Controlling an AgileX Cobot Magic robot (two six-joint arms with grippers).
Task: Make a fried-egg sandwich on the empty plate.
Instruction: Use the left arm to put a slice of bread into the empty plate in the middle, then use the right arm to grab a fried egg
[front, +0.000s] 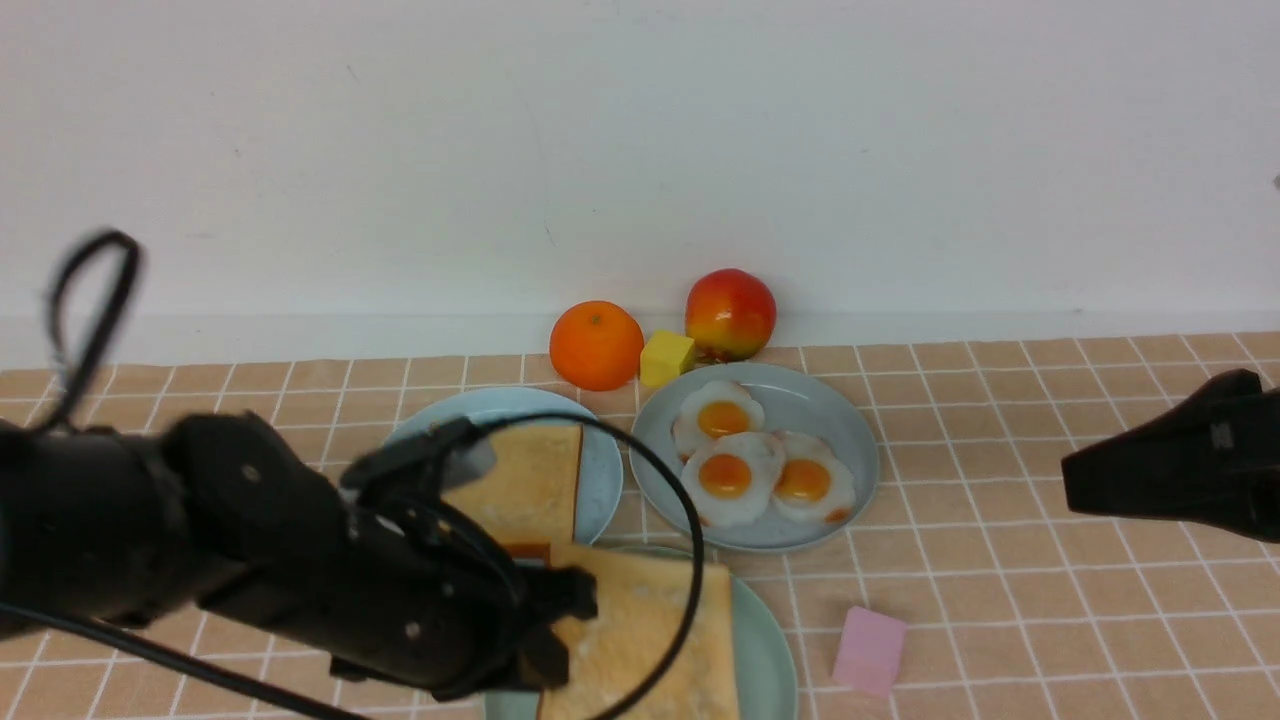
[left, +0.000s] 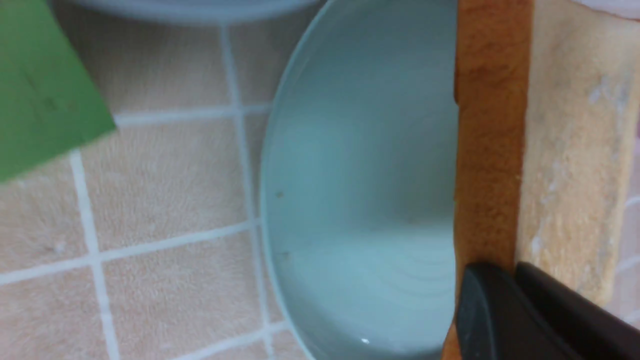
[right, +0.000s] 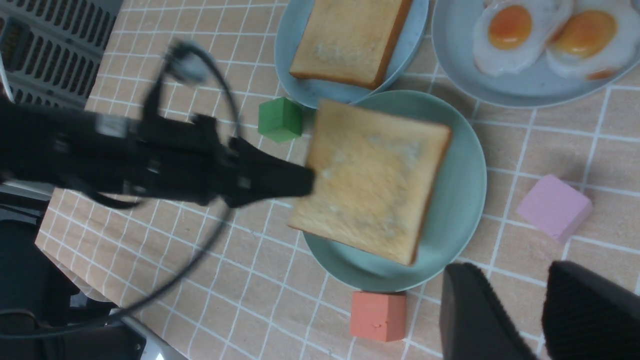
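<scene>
- The toast slice is square, with no long axis. It lies roughly flat, face up, over the mint-green plate by the near edge of the counter.
- The left end effector is closed at the toast's left edge.
- The right end effector is part-open and empty.

Front view: sits low between my arms, faces forward over bench to white wall; my left arm fills near left.
Left wrist view: very near, blurred, looks down on mint-green plate and toast slice edge; green block at frame edge.
Right wrist view: high, wide, looks down on bench past my right jaws.
All three share mint-green plate, toast slice.
Front and right wrist views share egg plate.
Both wrist views share green block.
</scene>
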